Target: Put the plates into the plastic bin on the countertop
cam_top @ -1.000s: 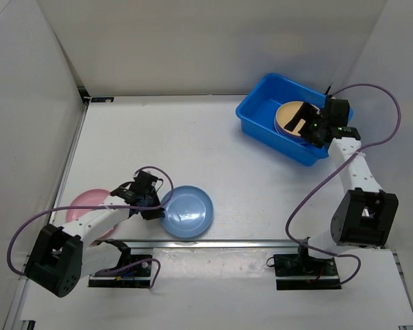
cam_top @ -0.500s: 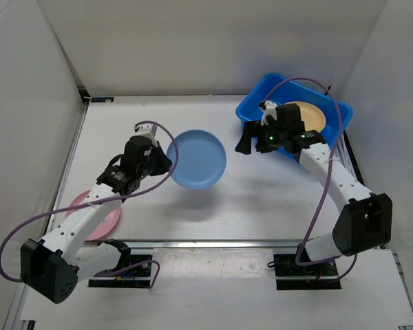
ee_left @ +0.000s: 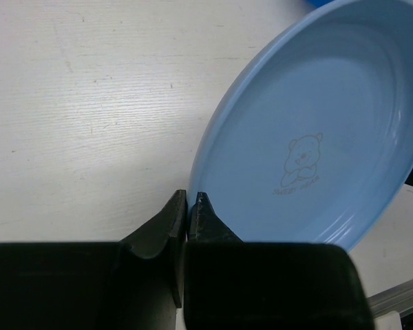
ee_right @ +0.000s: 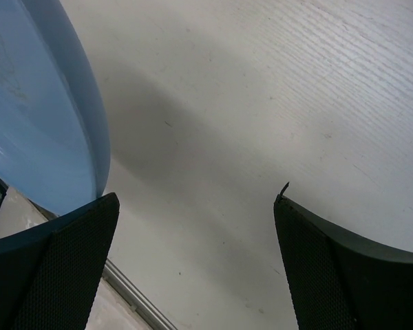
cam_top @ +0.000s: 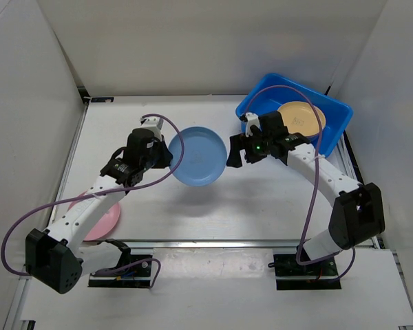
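My left gripper (cam_top: 166, 157) is shut on the rim of a blue plate (cam_top: 197, 157) and holds it above the countertop (cam_top: 193, 117). In the left wrist view the blue plate (ee_left: 316, 130) shows a faint bear mark, and the gripper (ee_left: 191, 206) pinches its edge. My right gripper (cam_top: 233, 155) is open beside the plate's right edge. The right wrist view shows the gripper (ee_right: 196, 206) open, with the plate edge (ee_right: 48, 103) at its left finger. The blue plastic bin (cam_top: 261, 110) at the back right holds an orange plate (cam_top: 301, 117). A pink plate (cam_top: 103, 220) lies at the front left.
White walls border the countertop on the left, back and right. A metal rail (cam_top: 213, 241) runs along the front edge. Purple cables loop over both arms.
My left gripper carried the blue plate up from the front of the countertop to its middle. My right gripper left the bin and moved left to the plate's right edge.
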Tool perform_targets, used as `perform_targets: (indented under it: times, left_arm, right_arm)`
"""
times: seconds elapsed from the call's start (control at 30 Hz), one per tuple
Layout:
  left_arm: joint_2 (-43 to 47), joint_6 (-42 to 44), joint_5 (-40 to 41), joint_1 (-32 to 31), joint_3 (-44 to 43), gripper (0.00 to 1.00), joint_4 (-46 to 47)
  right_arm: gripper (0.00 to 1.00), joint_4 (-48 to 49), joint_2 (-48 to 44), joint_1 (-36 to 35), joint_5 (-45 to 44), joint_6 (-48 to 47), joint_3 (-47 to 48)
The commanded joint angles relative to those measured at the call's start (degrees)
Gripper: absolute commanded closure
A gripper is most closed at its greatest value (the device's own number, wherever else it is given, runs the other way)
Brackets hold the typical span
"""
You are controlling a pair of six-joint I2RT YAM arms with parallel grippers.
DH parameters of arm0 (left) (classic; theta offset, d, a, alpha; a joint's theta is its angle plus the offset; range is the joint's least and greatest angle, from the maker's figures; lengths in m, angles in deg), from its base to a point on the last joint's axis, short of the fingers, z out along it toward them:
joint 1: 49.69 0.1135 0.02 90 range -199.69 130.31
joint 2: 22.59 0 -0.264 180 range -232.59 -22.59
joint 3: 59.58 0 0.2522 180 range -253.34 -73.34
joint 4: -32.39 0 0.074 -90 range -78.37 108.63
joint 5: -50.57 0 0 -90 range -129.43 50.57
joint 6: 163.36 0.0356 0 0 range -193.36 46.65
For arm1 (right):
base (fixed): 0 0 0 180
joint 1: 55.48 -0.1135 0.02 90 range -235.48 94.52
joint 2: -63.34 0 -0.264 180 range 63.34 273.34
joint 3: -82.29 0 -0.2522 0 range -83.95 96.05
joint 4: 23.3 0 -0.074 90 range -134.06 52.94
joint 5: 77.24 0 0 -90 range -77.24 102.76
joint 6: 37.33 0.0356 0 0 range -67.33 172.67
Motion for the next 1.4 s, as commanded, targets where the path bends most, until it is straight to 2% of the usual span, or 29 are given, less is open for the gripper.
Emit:
perform_targets:
  times: [0.0, 0.13, 0.23, 0.37, 0.47, 0.53, 0.63, 0.67, 0.7, 0.73, 0.77, 0.8, 0.83, 0.87, 0.9, 0.93, 0.97, 1.07, 1.17, 1.27, 1.37]
  left_arm:
    - [0.9, -0.2, 0.1, -0.9, -2.5, 0.9, 2.1]
    - [0.2, -0.9, 1.8, -0.7, -1.9, 0.9, 2.3]
    - [-0.8, -1.1, 0.9, -0.8, -1.9, 0.9, 2.3]
    - [-1.7, -1.1, -0.3, -0.8, -1.3, 0.9, 3.5]
    - [-1.2, -0.7, -4.4, -0.9, -0.5, 0.9, 6.3]
    - [-0.8, 0.2, -6.4, -0.8, -0.6, 0.9, 6.7]
    - [0.4, 1.3, -9.0, -0.7, 0.4, 0.9, 8.1]
    - [0.4, 1.4, -9.4, -0.7, 0.6, 0.9, 8.4]
    - [0.3, 1.5, -9.4, -0.8, 0.6, 0.9, 8.2]
    - [0.2, 1.5, -9.4, -0.7, 0.7, 0.9, 7.6]
    - [-0.1, 1.4, -9.2, -0.8, 0.9, 0.88, 7.7]
    - [0.0, 1.3, -8.3, -0.7, 0.9, 0.79, 7.5]
    - [-0.5, 0.6, -7.6, -0.8, 1.1, 0.6, 7.5]
    - [-0.5, 0.3, -6.8, -0.7, 1.2, 0.41, 7.5]
    - [-0.8, 0.3, -5.2, -0.7, 1.0, 0.31, 7.0]
    - [-1.2, 0.1, -4.5, -0.7, 0.2, 0.13, 6.7]
    - [-1.2, 0.2, -3.8, -0.7, -0.4, 0.01, 5.8]
    - [-1.2, 0.6, 0.3, -0.5, -1.9, 0.01, 4.2]
    - [-0.1, -1.0, 5.6, 0.0, -1.4, 0.01, 3.5]
    - [0.9, -2.7, 6.5, 2.9, 0.0, 0.01, 2.4]
    - [2.0, -2.8, 7.0, 4.2, 0.6, 0.01, 0.7]
  right_arm:
    - [0.04, 0.8, -0.5, -1.5, -0.5, 0.5, 4.3]
    - [0.03, -2.2, -2.8, -1.3, -9.7, 0.8, 6.0]
    - [0.03, -2.3, -3.7, -1.1, -11.4, 0.5, 6.6]
    - [0.02, -0.6, -2.3, -1.2, -3.1, 0.8, 6.6]
    - [0.03, 1.5, 0.2, -1.3, 2.0, 1.9, 6.6]
    - [0.04, 1.4, 3.0, -1.5, 2.5, 1.9, 7.9]
    - [0.24, 1.9, 6.5, -1.5, 3.5, 1.1, 9.1]
    - [0.44, 1.9, 7.6, -1.6, 3.8, 1.9, 9.4]
    - [0.52, 2.2, 7.6, -1.6, 4.3, 2.2, 9.4]
    - [0.64, 2.8, 7.6, -1.5, 5.0, 2.4, 9.4]
    - [0.7, 3.3, 7.2, -1.5, 5.3, 2.9, 9.4]
    - [0.77, 3.2, 7.1, -1.5, 5.3, 3.1, 9.6]
    - [1.0, 3.3, 6.9, -1.5, 3.3, 3.6, 9.8]
    - [1.0, 2.6, 6.5, -1.3, 1.4, 4.3, 10.1]
    - [1.0, 2.2, 5.8, -0.9, -0.9, 5.0, 10.5]
    - [1.0, 2.2, 5.3, -0.2, -1.3, 5.4, 10.8]
    - [1.0, 1.4, 5.1, 1.2, -1.6, 5.4, 11.1]
    - [1.0, 0.5, 4.1, 4.1, -3.8, 7.5, 13.5]
    - [1.0, -2.0, 4.4, 10.1, -8.5, 9.4, 16.8]
    - [1.0, -5.0, 5.8, 19.8, -12.3, 12.2, 21.0]
    - [1.0, -6.6, 9.2, 25.8, -14.1, 17.7, 25.3]
